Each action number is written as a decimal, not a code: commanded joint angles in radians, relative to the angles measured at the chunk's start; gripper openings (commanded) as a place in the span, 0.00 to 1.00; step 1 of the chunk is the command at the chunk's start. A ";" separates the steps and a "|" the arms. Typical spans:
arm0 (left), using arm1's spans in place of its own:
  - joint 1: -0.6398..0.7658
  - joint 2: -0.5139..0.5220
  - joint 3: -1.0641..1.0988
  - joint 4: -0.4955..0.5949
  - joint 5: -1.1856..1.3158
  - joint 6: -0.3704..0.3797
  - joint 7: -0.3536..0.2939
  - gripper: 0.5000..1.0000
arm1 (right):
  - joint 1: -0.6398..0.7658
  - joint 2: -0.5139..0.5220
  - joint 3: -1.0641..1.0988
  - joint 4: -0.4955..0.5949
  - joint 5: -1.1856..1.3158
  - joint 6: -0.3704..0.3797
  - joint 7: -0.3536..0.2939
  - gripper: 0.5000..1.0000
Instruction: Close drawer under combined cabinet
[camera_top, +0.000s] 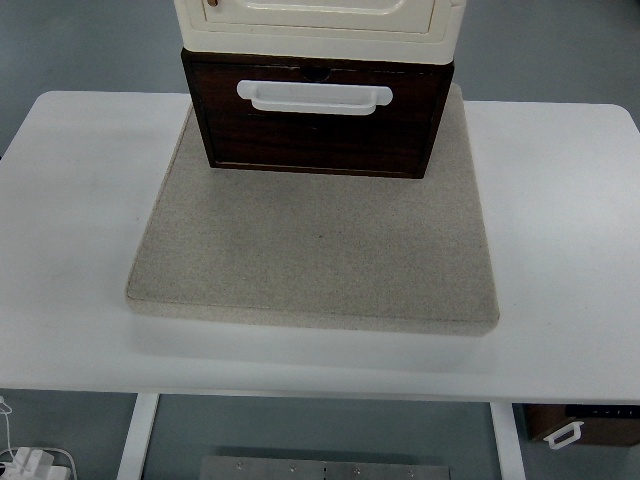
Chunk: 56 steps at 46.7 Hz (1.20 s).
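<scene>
A dark brown wooden drawer (318, 130) with a white handle (314, 96) sits at the bottom of the combined cabinet, under a cream upper cabinet (320, 20). The drawer front does not stand forward of the cabinet body above it. The cabinet rests on the far part of a beige mat (320, 250). Neither robot hand shows in the top view.
The mat lies on a white table (70, 230). Under the table's near edge, at the lower right, is another brown box with a white handle (580, 425). White cables and a plug lie on the floor at lower left (25, 460).
</scene>
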 joint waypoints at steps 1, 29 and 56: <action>0.019 -0.026 0.016 0.019 -0.062 0.027 0.019 1.00 | 0.001 0.000 0.006 0.000 0.003 0.000 0.000 0.90; 0.123 -0.240 0.145 0.015 -0.389 0.082 -0.001 1.00 | -0.003 0.000 0.008 0.003 0.003 0.011 0.001 0.90; 0.147 -0.388 0.147 0.047 -0.428 0.024 -0.096 1.00 | -0.003 0.000 0.008 0.018 0.002 0.014 0.001 0.90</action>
